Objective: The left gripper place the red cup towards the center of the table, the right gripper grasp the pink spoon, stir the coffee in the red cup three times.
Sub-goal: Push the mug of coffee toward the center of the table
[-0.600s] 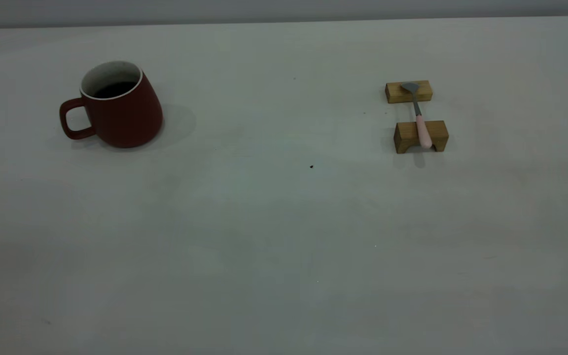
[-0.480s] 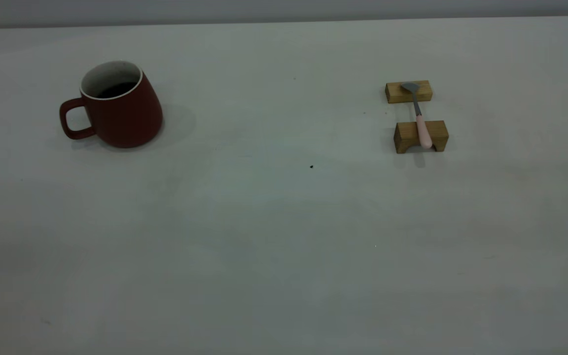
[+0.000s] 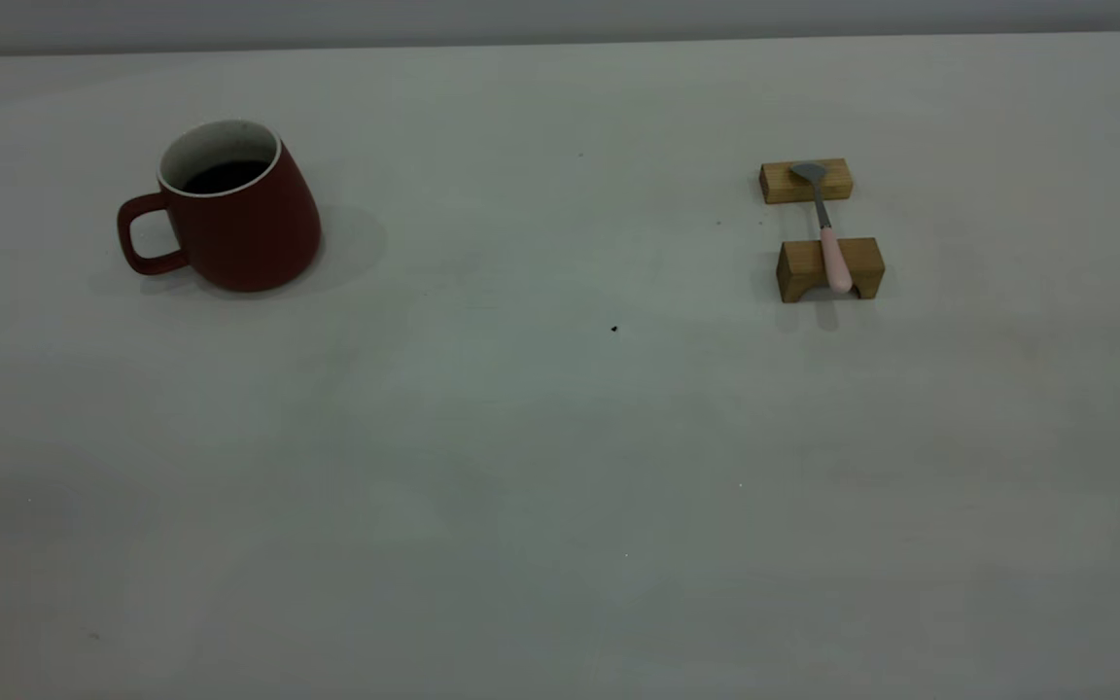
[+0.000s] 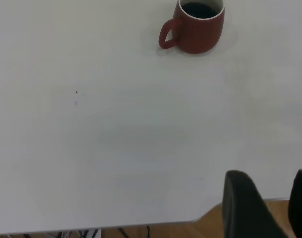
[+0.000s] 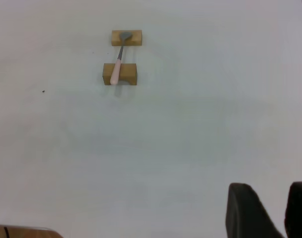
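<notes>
The table (image 3: 560, 437) is a broad pale grey-white top filling the exterior view, where neither arm shows. At its left side stands the red cup (image 3: 229, 209), upright, its loop handle turned to the left, with the coffee (image 3: 225, 176) lying dark inside the speckled white wall. Well apart, at the right side, two tan wooden blocks sit one behind the other: the far block (image 3: 805, 181) low and flat, the near block (image 3: 830, 269) taller with a notch underneath. The pink spoon (image 3: 827, 233) bridges them, its grey bowl on the far block and its pink handle resting across the near one, the tip just overhanging. A tiny dark speck (image 3: 614, 329) lies between cup and blocks.

The left gripper (image 4: 284, 208) hangs back at the table's near edge, far from the cup (image 4: 195, 25); two black fingers (image 4: 247, 208) show with a gap between them, holding nothing, though the frame edge cuts them off. The right gripper (image 5: 279, 210) is likewise well away from the spoon (image 5: 117, 64), its fingers (image 5: 247, 210) parted and empty, only partly in view.
</notes>
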